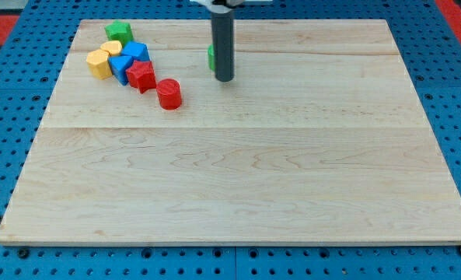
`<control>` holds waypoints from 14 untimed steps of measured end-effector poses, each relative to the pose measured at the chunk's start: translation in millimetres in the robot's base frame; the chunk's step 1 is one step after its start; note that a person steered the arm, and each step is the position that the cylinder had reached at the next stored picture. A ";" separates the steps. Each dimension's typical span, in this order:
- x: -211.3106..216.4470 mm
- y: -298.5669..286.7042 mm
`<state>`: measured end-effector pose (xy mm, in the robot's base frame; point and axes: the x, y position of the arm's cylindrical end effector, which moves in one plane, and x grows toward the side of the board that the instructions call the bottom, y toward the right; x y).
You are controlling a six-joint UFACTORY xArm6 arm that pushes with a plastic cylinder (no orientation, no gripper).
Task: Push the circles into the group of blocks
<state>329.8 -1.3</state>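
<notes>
Rod has no jaws; my tip (225, 79) rests on the board, touching the green circle (211, 57), which peeks out on its view-left side. The block group (125, 62) lies well to view-left; red circle (169, 93) sits just beside the red star (141, 76).

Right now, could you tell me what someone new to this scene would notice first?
Probably my tip, a dark rod standing upright near the view's top centre of the wooden board, with a green block half hidden just behind it on its left. Next, the cluster at the view's top left: a green star, yellow blocks, blue blocks, a red star, and a red cylinder at its lower right edge.
</notes>
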 end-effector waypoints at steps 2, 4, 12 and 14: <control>-35.9 4.0; -43.7 -86.4; 34.1 -107.2; -19.3 -83.7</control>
